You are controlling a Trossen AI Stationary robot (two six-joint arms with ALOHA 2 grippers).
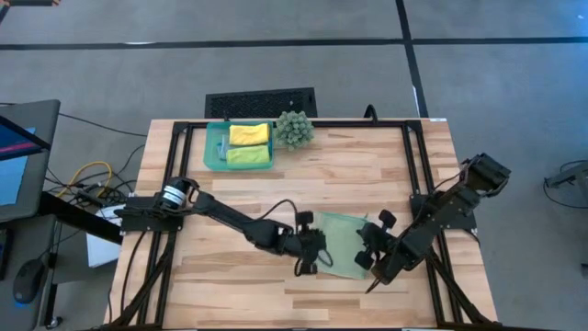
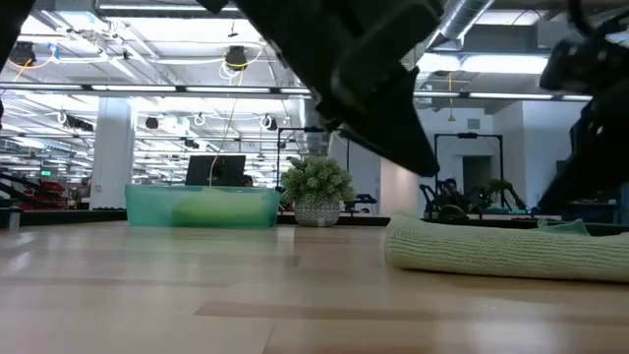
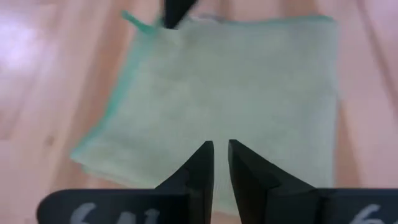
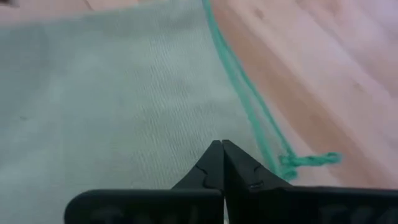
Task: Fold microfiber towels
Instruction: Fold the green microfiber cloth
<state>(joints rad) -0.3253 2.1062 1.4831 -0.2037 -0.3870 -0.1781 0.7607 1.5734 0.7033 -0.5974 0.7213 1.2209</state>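
Surface: light wooden table point(image 1: 367, 175), grey floor around it.

Left tool point(image 1: 310, 259): lower centre of the high view, at the left edge of the pale green towel point(image 1: 342, 245); fingers point(image 3: 205, 163) a narrow slit apart, gripping nothing visible.

Right tool point(image 1: 371, 262): lower right of centre, at the towel's right edge; fingers point(image 4: 216, 163) pressed together.

Pale green towel: lies flat between both tools, doubled over.

Upper centre: teal tray point(image 1: 213, 147) holding a yellow towel point(image 1: 249, 134) and a lime towel point(image 1: 248, 155); spiky plant point(image 1: 294, 130) just right of it.

Bright light falls from ceiling lamps point(image 2: 234, 57) in the low view; the surface point(image 2: 147, 285) shines softly; a dark arm point(image 2: 364, 79) up close looks blurry; both wrist views are soft and fuzzy.
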